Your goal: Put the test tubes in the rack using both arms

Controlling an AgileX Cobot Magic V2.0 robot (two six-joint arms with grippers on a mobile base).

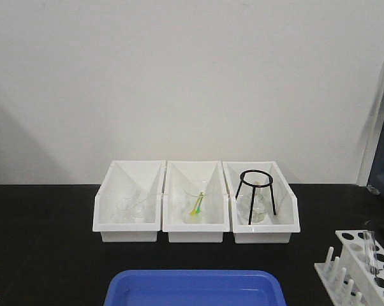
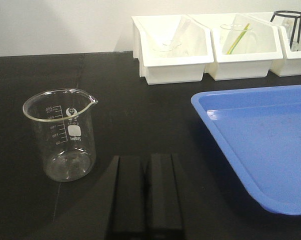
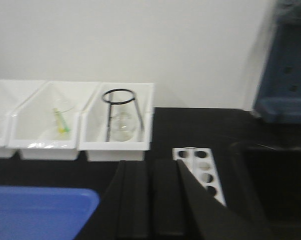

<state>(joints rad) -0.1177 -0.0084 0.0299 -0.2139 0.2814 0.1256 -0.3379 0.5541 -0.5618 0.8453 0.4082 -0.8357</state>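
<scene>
The rack [image 1: 364, 264] stood on the black bench [image 1: 45, 242] at its right edge, right of the blue tray [image 1: 195, 288] and nearer the camera than the bins. One test tube [image 1: 371, 252] stood upright in a hole of the rack's left-hand column; white pegs lined the rack's left side. In the right wrist view the rack [image 3: 200, 170] showed only as a strip of holes, partly hidden behind the right gripper [image 3: 150, 200]. That gripper's fingers were pressed flat together, with nothing between them.

The left gripper [image 2: 146, 195] was likewise clenched, its two black fingers meeting along a thin seam, holding nothing. It hovered low over the bench between a clear graduated beaker [image 2: 60, 135], standing upright to its left, and the near corner of the tray to its right.

Three white bins sat in a row against the wall behind the tray. The left bin [image 1: 129, 204] held clear glassware, hard to make out. The middle bin [image 1: 196, 204] held glassware with a yellow-green rod leaning in it. The right bin [image 1: 261, 204] held a black wire tripod [image 1: 256, 191] standing over a clear flask [image 1: 256, 207].
</scene>
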